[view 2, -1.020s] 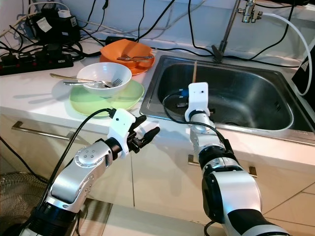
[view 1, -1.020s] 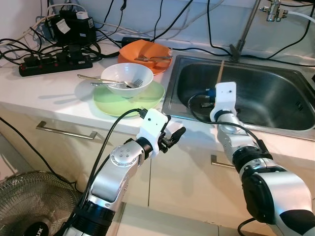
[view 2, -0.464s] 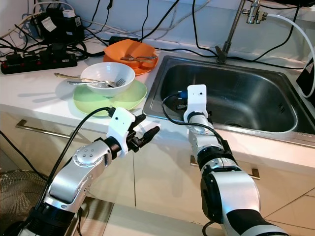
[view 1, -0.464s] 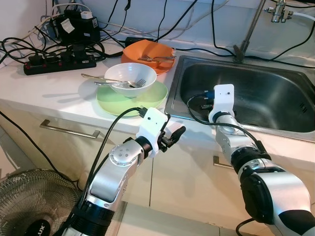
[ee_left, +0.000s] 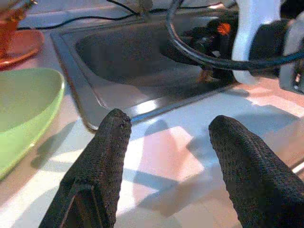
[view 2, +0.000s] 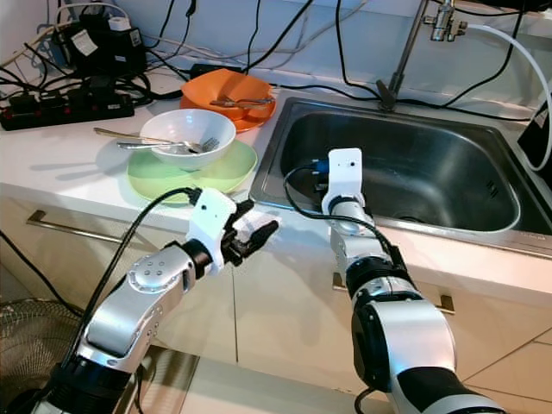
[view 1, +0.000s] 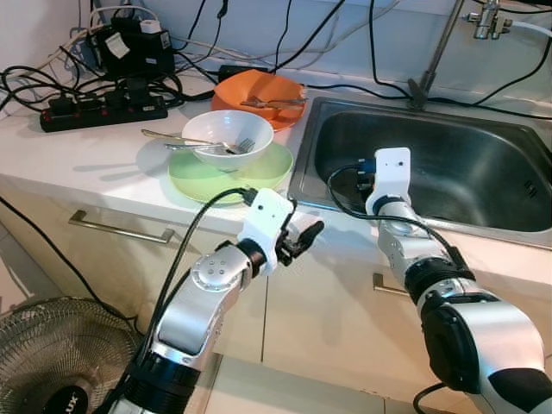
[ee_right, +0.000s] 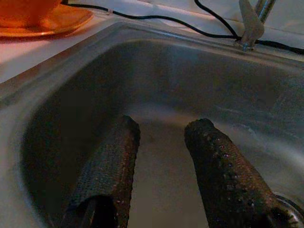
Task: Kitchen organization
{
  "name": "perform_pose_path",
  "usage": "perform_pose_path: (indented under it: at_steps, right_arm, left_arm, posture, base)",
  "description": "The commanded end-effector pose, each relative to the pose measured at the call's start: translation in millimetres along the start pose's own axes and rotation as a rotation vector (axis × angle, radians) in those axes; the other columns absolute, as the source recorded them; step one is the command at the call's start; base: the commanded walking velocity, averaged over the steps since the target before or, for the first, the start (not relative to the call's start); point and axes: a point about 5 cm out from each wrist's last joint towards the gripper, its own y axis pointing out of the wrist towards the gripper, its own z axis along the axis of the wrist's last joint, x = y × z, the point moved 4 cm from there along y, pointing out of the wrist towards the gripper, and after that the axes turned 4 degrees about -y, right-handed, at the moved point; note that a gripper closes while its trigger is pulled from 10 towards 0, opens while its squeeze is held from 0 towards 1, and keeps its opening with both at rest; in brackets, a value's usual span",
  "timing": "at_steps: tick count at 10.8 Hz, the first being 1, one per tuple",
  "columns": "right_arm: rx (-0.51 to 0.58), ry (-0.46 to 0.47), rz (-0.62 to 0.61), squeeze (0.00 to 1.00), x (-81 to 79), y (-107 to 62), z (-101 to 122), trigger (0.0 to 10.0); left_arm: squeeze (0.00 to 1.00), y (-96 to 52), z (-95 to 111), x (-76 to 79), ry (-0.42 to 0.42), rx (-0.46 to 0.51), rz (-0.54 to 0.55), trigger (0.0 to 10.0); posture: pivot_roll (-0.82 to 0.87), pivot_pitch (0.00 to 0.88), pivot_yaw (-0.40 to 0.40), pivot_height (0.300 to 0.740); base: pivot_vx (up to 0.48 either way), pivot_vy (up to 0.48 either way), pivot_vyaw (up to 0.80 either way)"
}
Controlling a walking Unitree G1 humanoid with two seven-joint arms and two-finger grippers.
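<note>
1. Our left gripper (view 1: 304,239) hovers at the centre of the head view, fingers spread, empty, over the counter edge (view 1: 103,185).
2. Our right gripper (ee_right: 159,166) reaches into the sink (view 1: 483,155), fingers parted, grasping nothing.
3. The white bowl (view 1: 226,138) with a fork (view 1: 185,146) sits on the green plate (view 1: 263,168), upper left; the orange bowl (view 1: 259,90) sits behind.

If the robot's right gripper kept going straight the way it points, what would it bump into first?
Probably the far steel wall of the sink. The right gripper points nearly level across the basin with its fingers open and nothing between them, though the depth is hard to judge.
</note>
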Motion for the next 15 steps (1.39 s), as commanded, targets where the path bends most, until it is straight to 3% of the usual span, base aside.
perform_pose_path:
  at_steps: [1, 4, 8, 10, 12, 14, 15]
  right_arm:
    - [0.038, 0.023, -0.016, 0.00, 2.9, 3.4, 14.6, 10.0]
    - [0.073, 0.015, -0.035, 0.00, 8.9, 5.2, 25.2, 10.0]
    - [0.262, 0.015, -0.085, 0.00, 25.1, 9.2, 82.5, 10.0]
    - [0.318, 0.036, -0.086, 0.00, 24.4, 7.4, 94.2, 10.0]
    - [0.360, 0.033, -0.056, 0.00, 14.5, 1.8, 89.8, 10.0]
    - [0.410, 0.063, -0.030, 0.00, 5.0, -9.5, 81.1, 10.0]
    - [0.421, 0.103, -0.033, 0.00, 1.3, -17.4, 72.5, 10.0]
  left_arm:
    - [0.00, 0.7, 8.2, -3.3, 0.014, 0.029, 0.020, 10.0]
    - [0.00, 1.1, 9.8, -7.8, 0.020, 0.040, 0.046, 10.0]
    - [0.00, 1.5, 14.9, -16.2, 0.020, 0.077, 0.105, 10.0]
    - [0.00, -1.0, 18.9, -28.0, 0.020, 0.100, 0.173, 10.0]
    - [0.00, -3.8, 26.9, -39.3, 0.023, 0.162, 0.260, 10.0]
    - [0.00, -14.1, 47.9, -52.6, 0.103, 0.277, 0.382, 10.0]
    - [0.00, -24.6, 52.0, -60.6, 0.092, 0.320, 0.459, 10.0]
  posture:
    - [0.28, 0.000, -0.044, 0.740]
    - [0.27, 0.000, -0.044, 0.740]
    - [0.26, 0.000, -0.044, 0.740]
    - [0.26, 0.000, -0.044, 0.740]
    - [0.25, 0.000, -0.046, 0.740]
    - [0.24, 0.000, -0.044, 0.740]
    - [0.24, 0.000, -0.042, 0.740]
  base:
    - [0.000, 0.000, 0.00]
    - [0.000, 0.000, 0.00]
    - [0.000, 0.000, 0.00]
    - [0.000, 0.000, 0.00]
    - [0.000, 0.000, 0.00]
    - [0.000, 0.000, 0.00]
    - [0.000, 0.000, 0.00]
